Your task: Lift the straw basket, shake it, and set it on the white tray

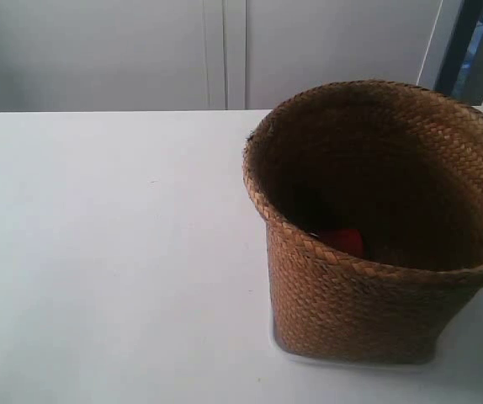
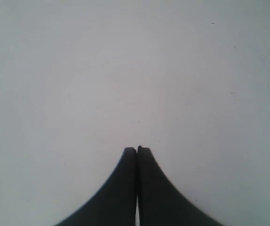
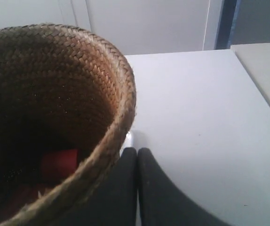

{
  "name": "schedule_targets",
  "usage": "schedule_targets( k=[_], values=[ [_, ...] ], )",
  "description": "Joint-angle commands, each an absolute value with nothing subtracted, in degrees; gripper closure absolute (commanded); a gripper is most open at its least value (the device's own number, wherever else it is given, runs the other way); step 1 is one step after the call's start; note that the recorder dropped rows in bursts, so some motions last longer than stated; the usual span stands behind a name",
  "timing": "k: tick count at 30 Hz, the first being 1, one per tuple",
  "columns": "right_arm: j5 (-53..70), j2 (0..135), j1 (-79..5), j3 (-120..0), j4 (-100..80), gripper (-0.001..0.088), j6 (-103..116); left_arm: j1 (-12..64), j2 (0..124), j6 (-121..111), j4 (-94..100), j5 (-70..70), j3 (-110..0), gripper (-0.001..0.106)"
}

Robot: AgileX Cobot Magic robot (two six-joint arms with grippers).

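Straw basket stands on the white tray.
Something red lies inside; left hand pinched closed, empty, over the tabletop; right hand closed, empty, beside the rim.

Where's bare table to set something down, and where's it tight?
Free: the wide table stretch from the basket to the exterior view's left edge, and the surface under the left gripper. Crowded: the tray, filled by the basket, with the right gripper beside its rim.
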State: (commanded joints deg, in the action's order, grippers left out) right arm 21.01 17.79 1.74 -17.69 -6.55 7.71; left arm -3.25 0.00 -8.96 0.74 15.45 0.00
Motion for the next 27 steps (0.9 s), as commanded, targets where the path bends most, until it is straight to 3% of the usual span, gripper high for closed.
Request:
schedule_targets(
  k=[12,27],
  values=[
    [10.04,7.06,1.74,0.0,-6.55,0.0868,7.71,-3.25,0.0,-8.96,0.74,15.45,0.0,0.105],
    [17.99,0.0,1.74,0.0,-6.55,0.0868,4.04,-3.25,0.0,-8.96,0.74,15.45,0.0,0.105]
  ],
)
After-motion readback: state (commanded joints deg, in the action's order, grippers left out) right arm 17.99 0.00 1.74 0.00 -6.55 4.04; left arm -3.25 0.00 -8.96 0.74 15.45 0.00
